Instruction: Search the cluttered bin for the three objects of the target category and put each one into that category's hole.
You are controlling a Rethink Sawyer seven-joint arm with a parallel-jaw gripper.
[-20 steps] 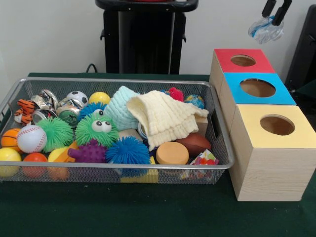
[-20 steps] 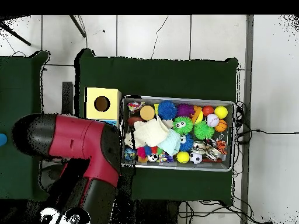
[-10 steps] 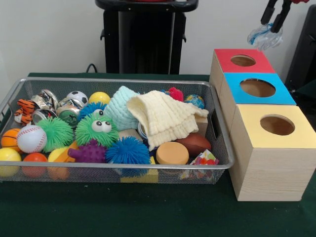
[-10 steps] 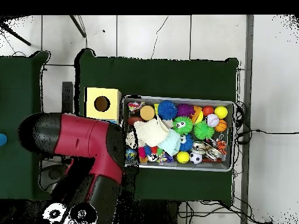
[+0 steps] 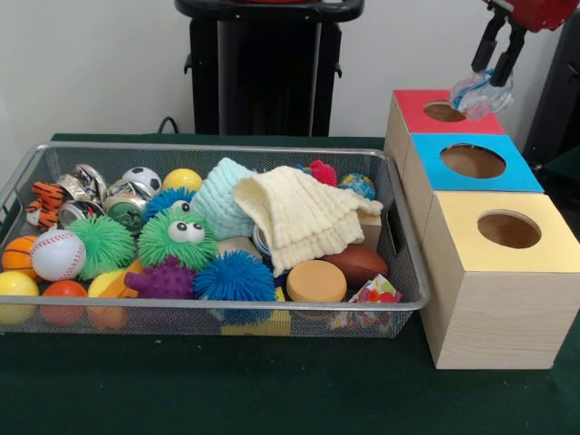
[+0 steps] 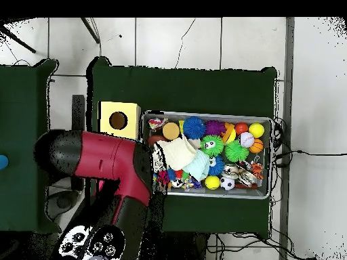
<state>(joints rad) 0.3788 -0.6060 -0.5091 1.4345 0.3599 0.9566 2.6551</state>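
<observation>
the end effector (image 5: 497,56) pinches a crumpled clear and blue plastic bag (image 5: 479,92), its two black fingers (image 5: 507,54) pressed onto the top of it. the bag hangs just above the round hole in the red box (image 5: 449,111), at the hole's right edge, and whether it touches the lid cannot be told. the red box is the farthest of three wooden boxes in a row; the blue box (image 5: 473,161) touches it on the near side, and the yellow box (image 5: 504,230) comes after that, nearest the camera. left of the red box, on the green desk (image 5: 272,390), sits a wire bin (image 5: 208,313) full of toys. in the bin, a cream cloth (image 5: 299,215) lies draped over the middle, with a pale teal knit piece (image 5: 221,195) beside it. farther from the red box are a green fuzzy ball with eyes (image 5: 178,237), a blue spiky ball (image 5: 235,276), a purple knobbly ball (image 5: 166,279) and a baseball (image 5: 57,254). in the overhead view the red arm (image 6: 101,169) covers the red and blue boxes, leaving only the yellow box uncovered next to the bin.
</observation>
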